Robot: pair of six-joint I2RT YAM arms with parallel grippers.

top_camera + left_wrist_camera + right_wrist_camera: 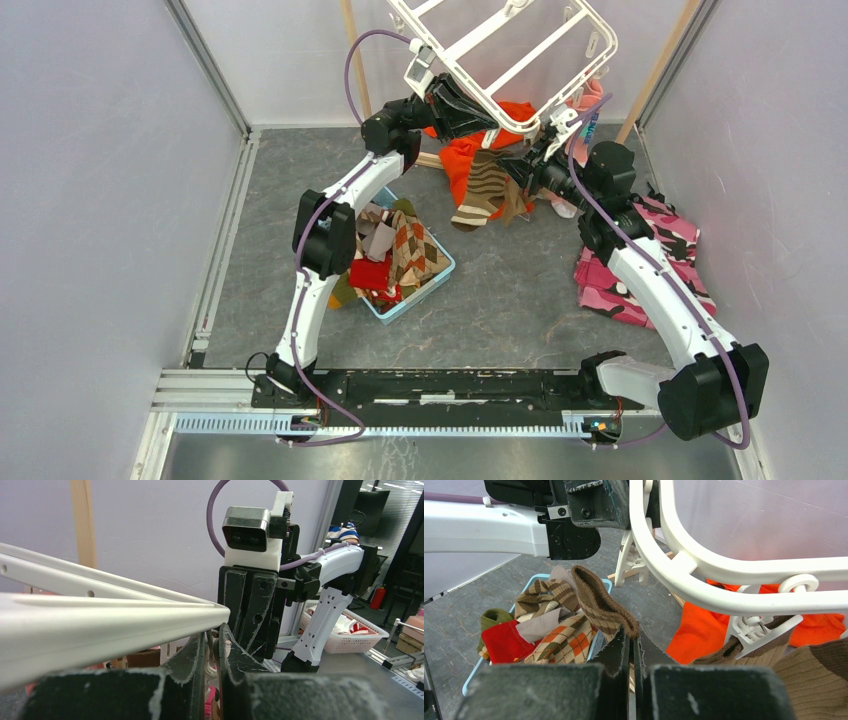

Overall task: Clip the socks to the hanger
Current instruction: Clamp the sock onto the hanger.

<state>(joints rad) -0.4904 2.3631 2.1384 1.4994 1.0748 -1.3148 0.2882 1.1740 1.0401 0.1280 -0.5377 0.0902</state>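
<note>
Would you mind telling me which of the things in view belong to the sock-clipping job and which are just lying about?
For the job: hanger; brown striped sock, pinched in the right gripper; left gripper, on the hanger's rim; loose socks in the blue basket.
Just lying about: orange garment; pink camouflage cloth; wooden stand.

The top camera is looking down over the whole desk (520,300). Both wrist cameras are sitting close behind their fingers (192,665) (616,655), sharing the white hanger (100,625) (724,570).
</note>
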